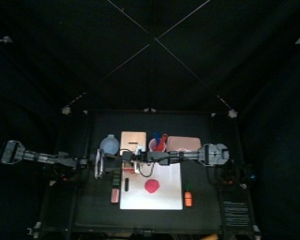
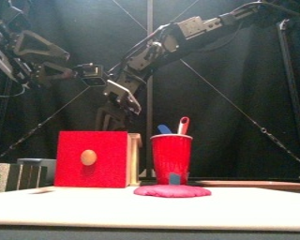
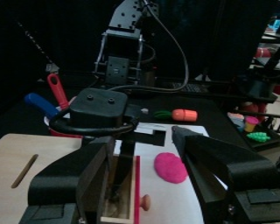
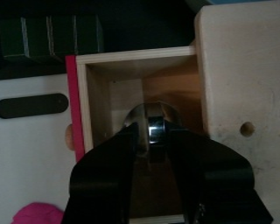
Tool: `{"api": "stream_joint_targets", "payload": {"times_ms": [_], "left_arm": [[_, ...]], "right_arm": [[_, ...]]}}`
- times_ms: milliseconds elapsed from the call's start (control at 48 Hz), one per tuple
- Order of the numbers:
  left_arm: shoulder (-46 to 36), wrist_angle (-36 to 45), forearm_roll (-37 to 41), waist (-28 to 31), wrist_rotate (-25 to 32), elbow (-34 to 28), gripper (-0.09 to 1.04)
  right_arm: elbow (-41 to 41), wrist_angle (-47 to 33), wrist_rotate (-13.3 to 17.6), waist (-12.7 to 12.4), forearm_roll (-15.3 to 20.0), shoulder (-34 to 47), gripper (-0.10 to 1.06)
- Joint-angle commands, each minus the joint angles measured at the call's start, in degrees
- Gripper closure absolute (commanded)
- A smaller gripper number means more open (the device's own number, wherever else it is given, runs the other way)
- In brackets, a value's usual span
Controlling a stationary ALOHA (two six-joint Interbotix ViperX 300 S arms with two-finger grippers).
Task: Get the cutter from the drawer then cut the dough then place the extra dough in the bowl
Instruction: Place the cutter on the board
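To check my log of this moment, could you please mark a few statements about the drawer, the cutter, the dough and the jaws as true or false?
1. The drawer of the pale wooden box stands open. True.
2. The flat pink dough disc lies on the white cutting board. True.
3. The round metal cutter lies on the board. False: it is inside the drawer, with the right gripper shut on it.
4. The red cup holds a blue toy knife and a red toy knife. True.
5. The left gripper grips the cup. False: its jaws are open and the cup stands apart.
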Motion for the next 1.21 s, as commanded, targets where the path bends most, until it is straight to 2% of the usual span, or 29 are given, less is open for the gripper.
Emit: {"api": "stream_joint_targets", "payload": {"times_ms": [21,396,979,1208], "left_arm": [[0.0,-0.26,-0.09,-0.09,0.0,-0.62,0.05],[-0.09,-0.18,-1.85,-0.09,0.0,0.09,0.05],[0.0,2.9,-3.34,0.26,0.09,0.0,0.05],[-0.09,4.57,-4.04,0.97,0.0,0.0,0.05]], "right_arm": [[-1.58,-0.18,-0.09,-0.7,-0.09,-1.14,0.3],[-2.46,0.35,0.0,-0.53,-0.09,-1.23,0.55],[-11.95,11.43,0.0,1.85,-0.88,-6.94,0.56],[-10.81,18.81,0.18,2.37,-0.53,-10.9,0.56]]}}
